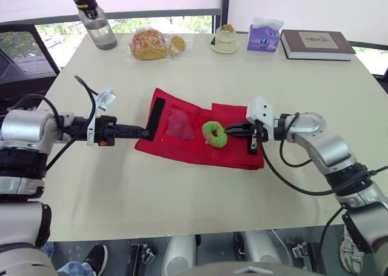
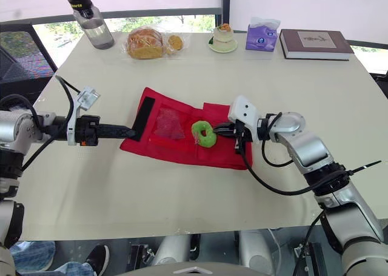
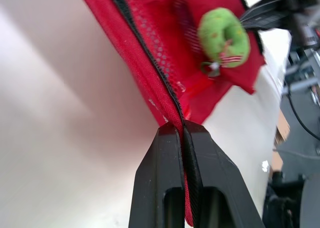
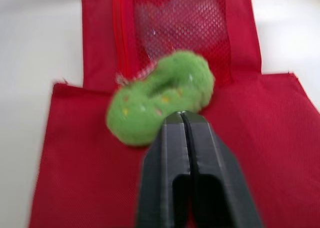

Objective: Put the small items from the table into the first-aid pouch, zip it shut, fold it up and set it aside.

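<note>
Right now the red first-aid pouch [image 1: 239, 153] lies opened flat in the middle of the table [image 1: 182, 197]; the left gripper [image 1: 145, 131] is clamped tight on the black velcro edge at the pouch's left end; a green ring [image 1: 214, 134] rests on the pouch beside its mesh pocket [image 1: 179, 124]; the right gripper [image 1: 231, 129] has its fingers pressed together, tips touching the ring's right rim.

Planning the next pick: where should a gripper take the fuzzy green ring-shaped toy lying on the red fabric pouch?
Probably pinch one side of the fuzzy green ring toy from above, one finger through its hole: it lies nearly flat on the red fabric pouch, hole facing up, and its band looks soft.
</note>
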Controlling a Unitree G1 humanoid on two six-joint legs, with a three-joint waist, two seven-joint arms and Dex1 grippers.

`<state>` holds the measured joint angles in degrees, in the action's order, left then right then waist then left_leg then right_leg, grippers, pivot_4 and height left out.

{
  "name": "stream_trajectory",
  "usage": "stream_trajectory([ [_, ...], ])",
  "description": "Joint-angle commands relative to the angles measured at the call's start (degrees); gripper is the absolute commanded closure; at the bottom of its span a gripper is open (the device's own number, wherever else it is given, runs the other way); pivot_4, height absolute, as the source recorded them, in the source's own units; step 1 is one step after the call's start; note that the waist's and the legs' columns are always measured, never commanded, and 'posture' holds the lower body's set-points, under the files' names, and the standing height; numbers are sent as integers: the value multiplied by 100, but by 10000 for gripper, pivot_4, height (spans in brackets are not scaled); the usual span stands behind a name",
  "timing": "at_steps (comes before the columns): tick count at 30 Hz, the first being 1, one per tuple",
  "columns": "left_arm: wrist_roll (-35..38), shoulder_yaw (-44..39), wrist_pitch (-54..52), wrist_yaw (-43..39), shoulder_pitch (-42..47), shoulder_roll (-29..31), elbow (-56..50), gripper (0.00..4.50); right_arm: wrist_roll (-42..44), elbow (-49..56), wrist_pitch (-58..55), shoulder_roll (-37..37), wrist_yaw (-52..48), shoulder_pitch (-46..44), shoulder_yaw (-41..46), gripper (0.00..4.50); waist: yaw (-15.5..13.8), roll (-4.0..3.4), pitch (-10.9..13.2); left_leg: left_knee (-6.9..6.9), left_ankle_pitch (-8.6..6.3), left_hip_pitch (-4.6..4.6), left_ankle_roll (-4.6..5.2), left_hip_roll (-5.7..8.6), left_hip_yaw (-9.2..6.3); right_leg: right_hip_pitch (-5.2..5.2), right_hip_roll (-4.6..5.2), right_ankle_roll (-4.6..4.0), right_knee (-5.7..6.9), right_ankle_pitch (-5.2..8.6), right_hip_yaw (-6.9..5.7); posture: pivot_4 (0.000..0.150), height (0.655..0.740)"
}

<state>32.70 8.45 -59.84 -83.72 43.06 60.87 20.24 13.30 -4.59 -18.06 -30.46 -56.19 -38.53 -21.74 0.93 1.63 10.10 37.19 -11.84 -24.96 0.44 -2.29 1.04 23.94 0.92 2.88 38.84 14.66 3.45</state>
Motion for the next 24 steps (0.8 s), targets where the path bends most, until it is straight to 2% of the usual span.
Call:
stream_trajectory([
  [1, 238, -104, -239, -155, 365, -126, -611, 45000, -541, -411, 383, 32, -50, -122, -143, 44802, -10, 0, 0, 1, 0, 1, 0, 0, -1, -1, 0, 1, 1, 0, 0, 1500, 7387],
  [7, 315, -44, -300, 82, 697, -652, -1208, 45000, -953, -1035, 761, 262, -74, -181, -233, 44802, 9, 1, -1, 14, 1, 19, 1, 0, -5, -20, -1, 3, 7, 2, -2, 1500, 7387],
  [10, 453, -54, -229, 474, 1019, -1540, -1485, 45000, -1081, -1357, 880, 486, -28, -288, -247, 44802, -6, 3, -2, 24, 2, 26, 1, -1, -17, -35, -5, 4, 11, 2, -12, 1500, 7387],
  [16, 487, -198, -129, 996, 1252, -2607, -1355, 45000, -1150, -1618, 991, 697, -44, -312, -109, 44802, 79, 8, -6, 28, 2, 24, 1, 2, -16, -38, -6, 11, 11, -7, -1, 1500, 7387],
  [19, 467, -81, -36, 995, 1245, -2854, -1307, 45000, -1100, -1572, 957, 780, -16, -254, -28, 44802, 141, 7, -6, 20, 3, 25, 0, 1, -27, -38, -13, 10, 14, -7, -3, 1500, 7387],
  [24, 348, 4, 158, 887, 1242, -2932, -1008, 45000, -768, -1148, 673, 803, 94, -116, 467, 44802, 123, 6, -5, 20, 3, 23, 0, 3, -27, -38, -11, 10, 13, -7, -4, 1500, 7387],
])
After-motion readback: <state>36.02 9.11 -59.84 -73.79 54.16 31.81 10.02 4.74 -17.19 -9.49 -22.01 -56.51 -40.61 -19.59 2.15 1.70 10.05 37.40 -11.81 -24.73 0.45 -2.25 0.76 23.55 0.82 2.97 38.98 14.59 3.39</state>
